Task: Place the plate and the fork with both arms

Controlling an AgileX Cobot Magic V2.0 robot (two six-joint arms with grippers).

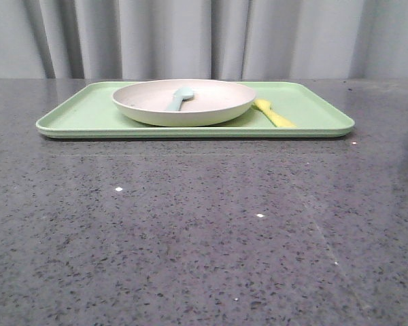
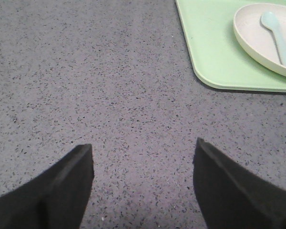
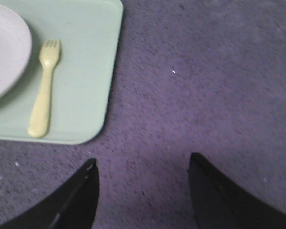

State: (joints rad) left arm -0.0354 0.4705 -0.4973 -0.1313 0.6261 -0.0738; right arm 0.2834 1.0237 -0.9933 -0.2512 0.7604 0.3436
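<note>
The plate (image 1: 183, 102) sits on the light green tray (image 1: 68, 119), which lies on the grey desk (image 1: 190, 238), and a pale blue spoon (image 1: 179, 99) rests inside the plate. The fork (image 3: 44, 88) lies flat on the tray just beside the plate, on the side of the right arm, not touching the plate as far as the right wrist view shows. The left tool (image 2: 143, 157) hangs over the bare desk with its two fingers spread wide and nothing between them; the right tool (image 3: 143, 167) is the same, open and empty over the bare desk. From the right tool the fork lies ahead and toward the robot's left, with only the tray's edge and a strip of desk between. The long axis of the fork runs nearly away from this tool, handle end nearest and tines farthest, so the fingers would probably close across the handle without much turning of the wrist. From the left tool the plate lies ahead and toward the robot's right, past the near corner of the tray. So the right arm is clearly nearer to the fork and the left arm to the plate; neither grasp has begun yet.
</note>
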